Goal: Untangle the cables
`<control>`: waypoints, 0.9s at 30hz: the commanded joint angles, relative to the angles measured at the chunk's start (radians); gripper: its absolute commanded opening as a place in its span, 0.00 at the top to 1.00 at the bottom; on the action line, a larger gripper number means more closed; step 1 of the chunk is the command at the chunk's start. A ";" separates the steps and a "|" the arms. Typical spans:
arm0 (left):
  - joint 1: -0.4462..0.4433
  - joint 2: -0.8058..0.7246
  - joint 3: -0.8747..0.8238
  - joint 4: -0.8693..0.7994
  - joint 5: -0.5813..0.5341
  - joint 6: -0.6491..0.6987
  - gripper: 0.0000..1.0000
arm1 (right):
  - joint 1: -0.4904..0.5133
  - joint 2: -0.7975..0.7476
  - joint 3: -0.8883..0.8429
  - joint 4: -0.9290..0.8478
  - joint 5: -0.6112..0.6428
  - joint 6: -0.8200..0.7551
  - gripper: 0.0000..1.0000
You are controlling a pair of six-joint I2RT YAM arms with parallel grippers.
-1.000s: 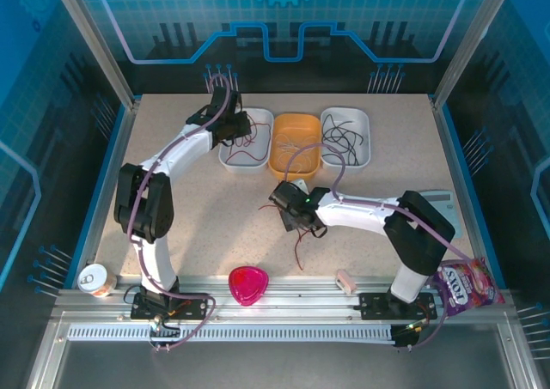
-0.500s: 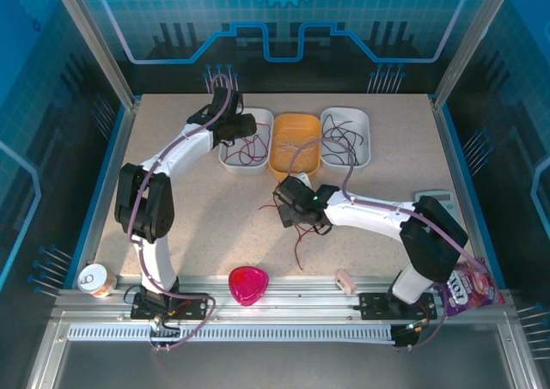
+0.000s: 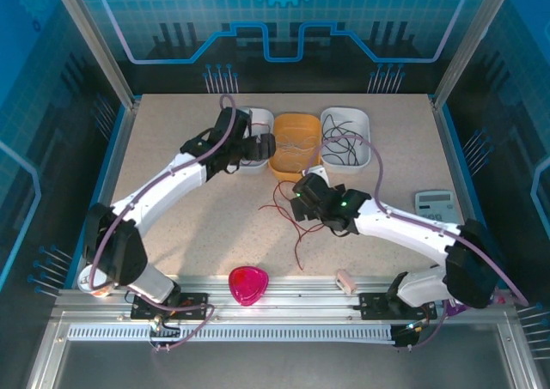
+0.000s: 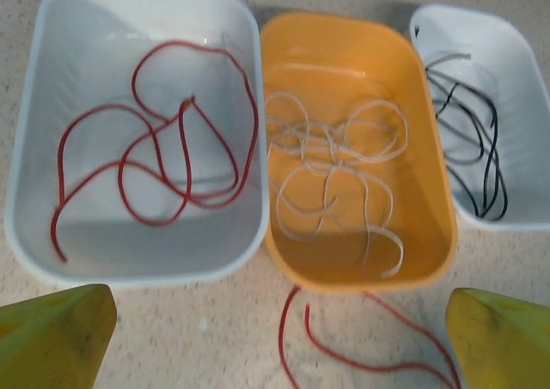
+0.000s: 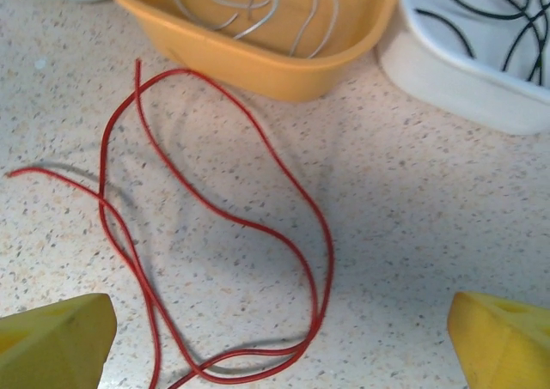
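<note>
Top external: shows the right gripper slightly farther forward than a second ago. Puts the left gripper (image 3: 255, 151) over the near end of the left tray (image 4: 26, 148) and the right gripper (image 3: 302, 197) closer to the orange tray (image 4: 434, 174). Finds both pincers spread wide, gripping nothing.

Leaves one red cable (image 5: 266, 234) loose on the table (image 3: 198, 226), just in front of the orange tray. Suggests sorting is nearly done, judged from a red strand (image 4: 163, 157) in the left tray, pale cables (image 4: 335, 161) in the orange one and black cables (image 4: 477, 140) in the right tray (image 4: 524, 80).

Offers bare table around the loose cable and towards the near edge. Allows little room ahead, with the tray walls close.
</note>
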 commanded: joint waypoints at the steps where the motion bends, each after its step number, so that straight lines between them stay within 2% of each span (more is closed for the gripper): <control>1: -0.056 -0.065 -0.088 -0.008 -0.094 -0.062 0.01 | -0.033 -0.062 -0.033 0.052 0.023 -0.027 0.00; 6: -0.168 -0.130 -0.242 0.012 -0.178 -0.204 0.01 | -0.101 -0.126 -0.107 0.101 -0.044 -0.029 0.00; 13: -0.278 -0.140 -0.411 0.090 -0.250 -0.541 0.01 | -0.136 -0.116 -0.132 0.091 0.046 0.008 0.00; 18: -0.323 -0.050 -0.377 0.071 -0.273 -0.662 0.04 | -0.146 -0.131 -0.164 0.148 0.008 0.008 0.00; 27: -0.361 0.113 -0.273 0.085 -0.281 -0.732 0.14 | -0.187 -0.207 -0.248 0.215 -0.064 0.028 0.00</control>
